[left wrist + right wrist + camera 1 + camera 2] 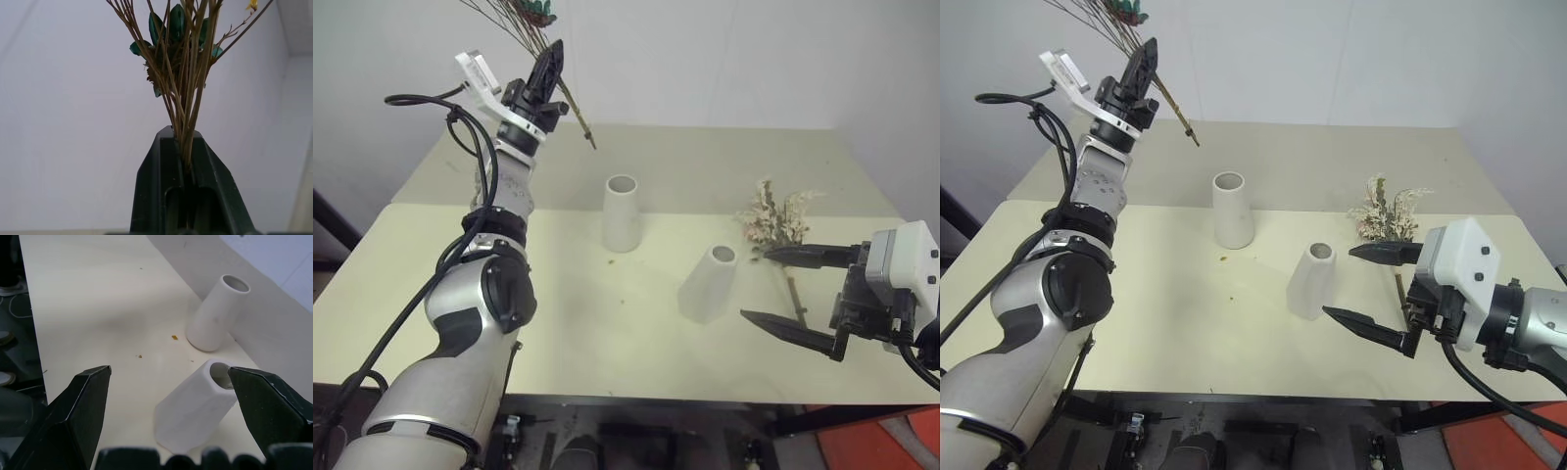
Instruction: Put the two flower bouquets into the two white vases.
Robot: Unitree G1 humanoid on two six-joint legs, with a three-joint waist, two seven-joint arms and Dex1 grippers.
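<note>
Pinching our thin brown-stemmed dried bouquet (524, 24) aloft in the left tool (551, 61); right tool (785, 289) spread beside the slanted white cone vase (709, 284), its mouth empty

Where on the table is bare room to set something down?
Free: the pale tabletop on the left arm's side, bordered by the upright white cone vase; also the far strip behind it. Crowded: the right side, where the slanted white vase, cream-pink bouquet and open right gripper cluster.

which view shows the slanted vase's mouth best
The right wrist view: the slanted vase sits close between the open right gripper fingers, mouth facing the camera. Both eye views show it smaller, from above.
</note>
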